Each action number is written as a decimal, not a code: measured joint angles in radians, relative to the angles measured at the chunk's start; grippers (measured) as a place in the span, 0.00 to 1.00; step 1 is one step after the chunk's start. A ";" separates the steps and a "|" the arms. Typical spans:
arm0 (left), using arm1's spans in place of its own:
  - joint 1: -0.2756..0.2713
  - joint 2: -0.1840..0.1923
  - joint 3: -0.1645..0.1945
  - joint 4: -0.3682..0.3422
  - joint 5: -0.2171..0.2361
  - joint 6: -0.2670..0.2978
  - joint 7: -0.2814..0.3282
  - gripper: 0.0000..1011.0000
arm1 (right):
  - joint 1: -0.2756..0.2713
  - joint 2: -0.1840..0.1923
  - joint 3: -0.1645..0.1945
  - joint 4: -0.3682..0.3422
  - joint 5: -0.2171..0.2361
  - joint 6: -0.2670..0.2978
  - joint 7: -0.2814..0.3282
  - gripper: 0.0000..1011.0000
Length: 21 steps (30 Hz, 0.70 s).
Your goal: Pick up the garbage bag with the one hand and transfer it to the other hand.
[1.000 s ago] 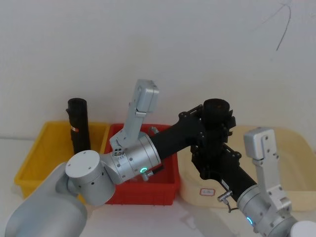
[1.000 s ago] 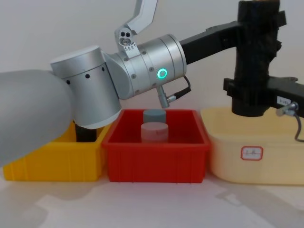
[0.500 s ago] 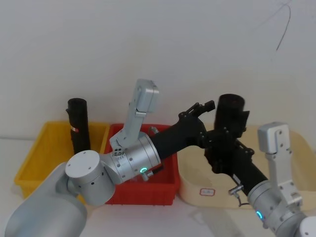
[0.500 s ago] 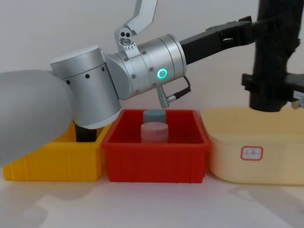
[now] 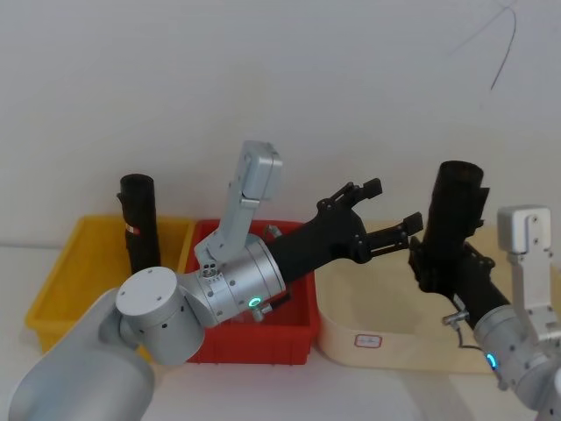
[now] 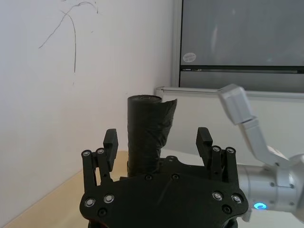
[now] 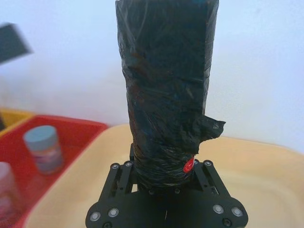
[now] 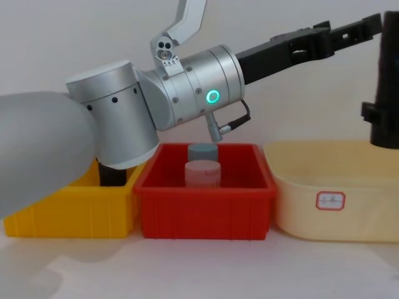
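The garbage bag (image 5: 456, 206), a wrinkled black roll, stands upright over the cream bin with my right gripper (image 5: 436, 263) shut around its lower end. The right wrist view shows the bag (image 7: 166, 85) rising from that gripper (image 7: 165, 183), with a small red spot near the grip. My left gripper (image 5: 393, 206) is open just left of the bag and apart from it, with nothing between its fingers. In the left wrist view the bag (image 6: 149, 128) stands beyond the spread gripper (image 6: 157, 142). In the chest view the bag (image 8: 390, 62) is at the right edge, with the left gripper (image 8: 352, 30) to its left.
A cream bin (image 5: 351, 307) lies under the bag. A red bin (image 8: 206, 212) in the middle holds two jars (image 8: 202, 167). A yellow bin (image 5: 61, 281) on the left holds a slimmer black roll (image 5: 138, 224). A white wall stands close behind.
The left gripper has opened off the bag and stayed in place. The right gripper has carried the bag to the right, away from it, over the cream bin.
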 joint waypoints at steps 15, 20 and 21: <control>0.002 0.002 0.000 -0.003 0.000 -0.002 0.002 0.99 | 0.050 0.000 0.030 0.086 -0.026 0.032 -0.028 0.88; 0.010 0.010 -0.006 -0.019 0.001 -0.013 0.023 0.99 | 0.051 0.001 0.031 0.077 -0.028 0.033 -0.016 0.99; 0.012 0.012 -0.007 -0.023 0.001 -0.015 0.027 0.99 | 0.051 0.001 0.030 0.074 -0.028 0.033 -0.013 0.99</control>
